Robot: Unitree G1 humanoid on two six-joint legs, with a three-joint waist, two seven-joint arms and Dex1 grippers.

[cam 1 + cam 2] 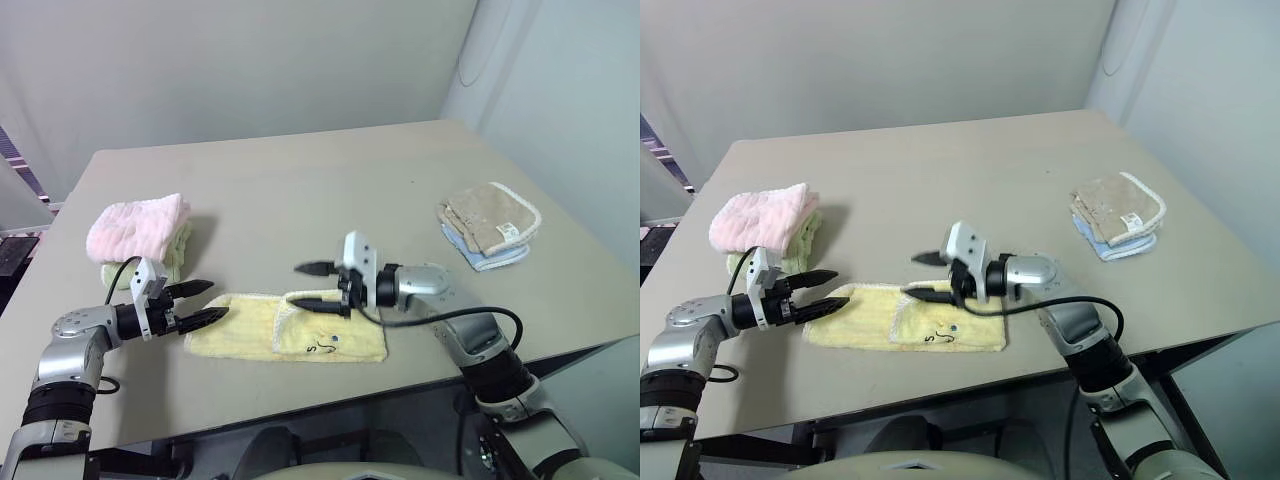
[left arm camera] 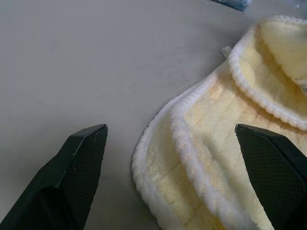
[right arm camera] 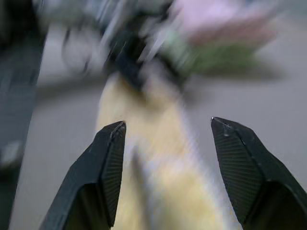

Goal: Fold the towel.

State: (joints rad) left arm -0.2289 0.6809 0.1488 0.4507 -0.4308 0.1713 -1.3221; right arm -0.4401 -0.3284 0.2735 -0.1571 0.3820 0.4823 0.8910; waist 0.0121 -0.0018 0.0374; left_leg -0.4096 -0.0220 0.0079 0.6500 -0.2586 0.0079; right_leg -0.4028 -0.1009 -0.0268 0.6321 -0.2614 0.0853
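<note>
Pale grey, the surface carries the towel near its front edge, its right part already doubled over the middle. The left gripper has jaws spread at the towel's left end, the right gripper jaws spread and empty just above the fold. The risk I see: that loose flap could spring back or skew if the left jaws drag the end sideways while lifting.

A pale yellow towel was laid flat near the front edge of a beige table, its right part folded over, a small dark mark on top. The left gripper was held at the towel's left end, fingers spread. The right gripper was seen above the fold, fingers parted, nothing held. A pink towel was stacked at left, a beige towel at right.
</note>
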